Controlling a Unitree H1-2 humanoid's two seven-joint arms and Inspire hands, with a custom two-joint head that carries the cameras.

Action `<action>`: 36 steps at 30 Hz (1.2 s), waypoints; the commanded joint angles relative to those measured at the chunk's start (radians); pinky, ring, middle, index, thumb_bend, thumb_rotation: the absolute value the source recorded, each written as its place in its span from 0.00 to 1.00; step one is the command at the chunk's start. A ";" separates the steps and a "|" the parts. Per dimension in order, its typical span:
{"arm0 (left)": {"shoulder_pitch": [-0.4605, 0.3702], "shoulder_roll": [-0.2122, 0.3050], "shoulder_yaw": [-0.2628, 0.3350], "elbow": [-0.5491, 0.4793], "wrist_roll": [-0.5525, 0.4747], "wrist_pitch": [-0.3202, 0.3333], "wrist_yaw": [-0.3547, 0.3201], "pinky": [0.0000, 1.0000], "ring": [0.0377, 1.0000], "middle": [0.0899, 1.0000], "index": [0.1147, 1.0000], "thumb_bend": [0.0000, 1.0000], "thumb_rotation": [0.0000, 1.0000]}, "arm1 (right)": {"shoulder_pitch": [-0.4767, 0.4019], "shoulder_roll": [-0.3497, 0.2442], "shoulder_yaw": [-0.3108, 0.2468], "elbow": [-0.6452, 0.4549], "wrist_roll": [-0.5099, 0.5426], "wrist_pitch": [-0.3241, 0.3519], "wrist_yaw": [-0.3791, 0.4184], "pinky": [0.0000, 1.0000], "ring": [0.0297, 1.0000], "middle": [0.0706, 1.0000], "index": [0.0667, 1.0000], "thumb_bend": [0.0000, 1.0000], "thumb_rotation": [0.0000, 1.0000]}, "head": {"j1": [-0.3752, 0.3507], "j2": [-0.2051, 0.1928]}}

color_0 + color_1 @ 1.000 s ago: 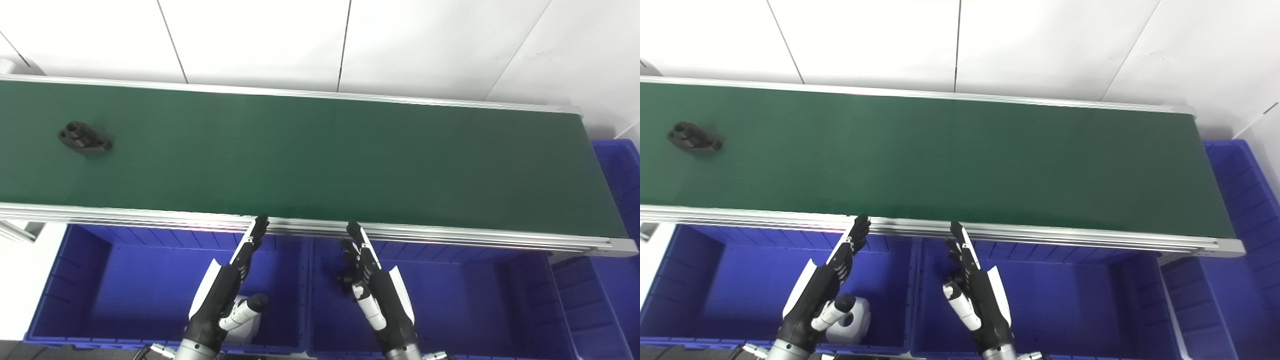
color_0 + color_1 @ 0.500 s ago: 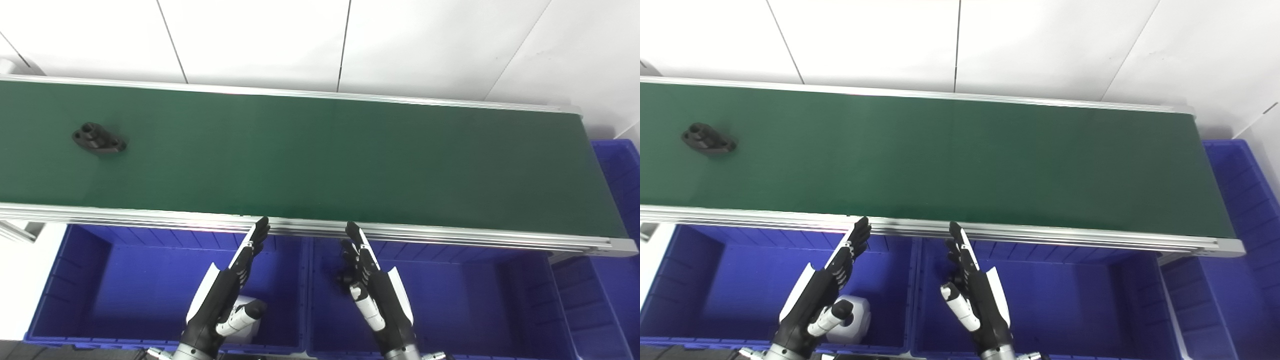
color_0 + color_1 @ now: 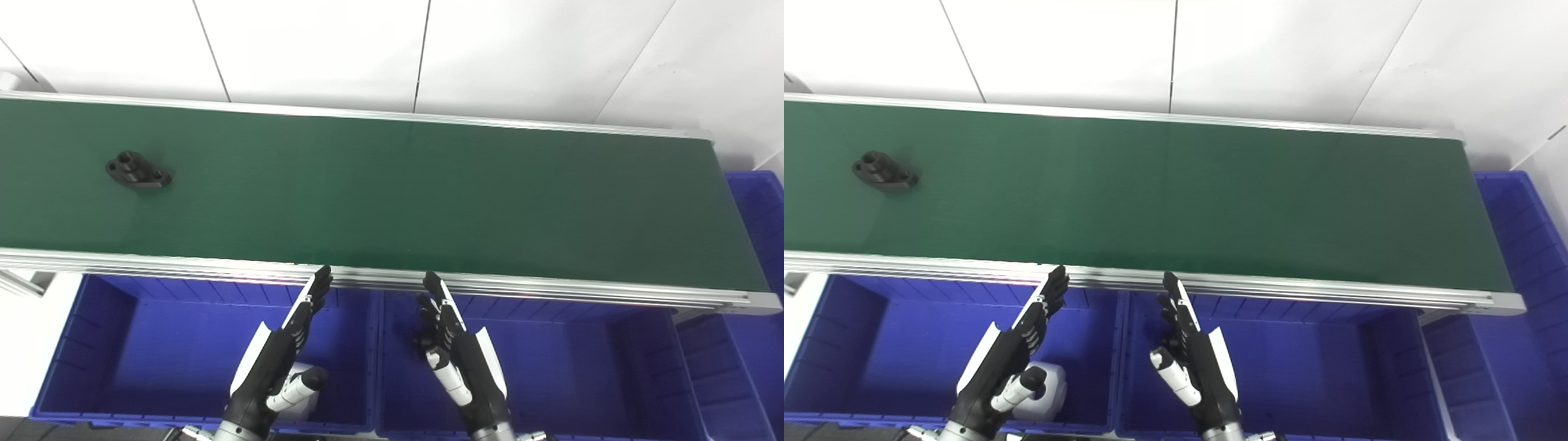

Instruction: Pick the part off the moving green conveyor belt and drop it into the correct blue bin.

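Observation:
A small black flanged part (image 3: 138,172) lies on the green conveyor belt (image 3: 392,190) at its far left. Both hands hover below the belt's near rail, over the blue bins. My left hand (image 3: 278,355) is open, fingers straight and pointing up at the rail, above the left blue bin (image 3: 122,355). My right hand (image 3: 456,355) is open too, fingers extended, above the middle blue bin (image 3: 563,367). Neither hand holds anything, and both are far to the right of the part.
A white object (image 3: 1044,398) lies in the left bin, partly hidden by my left hand. A third blue bin (image 3: 759,257) stands at the belt's right end. The aluminium rail (image 3: 392,278) runs along the belt's near edge. White wall panels rise behind.
The black part has travelled to the right along the belt. Both hands have stayed almost still, the left shifting only slightly.

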 commanded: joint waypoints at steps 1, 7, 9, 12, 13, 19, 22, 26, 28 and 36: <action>0.008 -0.005 -0.008 -0.018 -0.004 -0.022 0.002 1.00 1.00 1.00 1.00 0.96 0.89 | 0.001 0.002 0.002 -0.007 -0.002 -0.071 0.004 0.92 0.93 0.98 0.99 0.90 0.95 | 0.014 -0.018; 0.004 -0.022 -0.019 0.034 0.033 -0.068 0.021 1.00 1.00 1.00 1.00 0.96 0.90 | -0.008 -0.012 -0.010 0.046 0.022 -0.129 0.009 0.93 0.95 0.99 1.00 0.88 0.94 | 0.093 -0.090; 0.000 -0.026 -0.021 0.055 0.040 -0.083 0.022 1.00 1.00 1.00 1.00 0.95 0.89 | -0.014 -0.018 -0.014 0.065 0.023 -0.141 0.009 0.94 0.95 0.99 1.00 0.88 0.94 | 0.103 -0.111; -0.008 -0.032 -0.020 0.086 0.063 -0.107 0.030 1.00 1.00 1.00 1.00 0.94 0.88 | -0.021 -0.024 -0.022 0.084 0.024 -0.149 0.012 0.94 0.96 0.99 1.00 0.88 0.96 | 0.112 -0.135; -0.013 -0.035 -0.021 0.100 0.070 -0.116 0.033 1.00 1.00 1.00 1.00 0.93 0.87 | -0.026 -0.027 -0.025 0.092 0.028 -0.153 0.013 0.94 0.95 0.99 1.00 0.88 0.95 | 0.124 -0.159; -0.046 -0.054 -0.028 0.165 0.087 -0.147 0.047 0.98 1.00 1.00 1.00 0.94 0.85 | -0.057 -0.045 -0.047 0.133 0.050 -0.170 0.017 0.96 0.96 0.99 1.00 0.89 0.95 | 0.138 -0.207; -0.062 -0.064 -0.030 0.194 0.088 -0.160 0.052 0.97 1.00 1.00 1.00 0.95 0.83 | -0.072 -0.055 -0.054 0.153 0.050 -0.174 0.011 0.94 0.94 0.99 1.00 0.88 0.93 | 0.144 -0.230; -0.076 -0.076 -0.031 0.223 0.106 -0.183 0.066 0.95 1.00 1.00 1.00 0.94 0.83 | -0.089 -0.066 -0.061 0.178 0.054 -0.175 0.002 0.93 0.94 0.98 1.00 0.89 0.92 | 0.153 -0.247; -0.083 -0.080 -0.032 0.237 0.124 -0.196 0.075 0.93 1.00 1.00 1.00 0.94 0.84 | -0.097 -0.071 -0.062 0.188 0.057 -0.175 -0.001 0.92 0.93 0.98 1.00 0.88 0.91 | 0.161 -0.253; -0.096 -0.087 -0.038 0.256 0.132 -0.205 0.089 0.90 1.00 1.00 1.00 0.95 0.84 | -0.107 -0.083 -0.061 0.192 0.080 -0.175 0.014 0.94 0.95 0.99 1.00 0.88 0.86 | 0.167 -0.249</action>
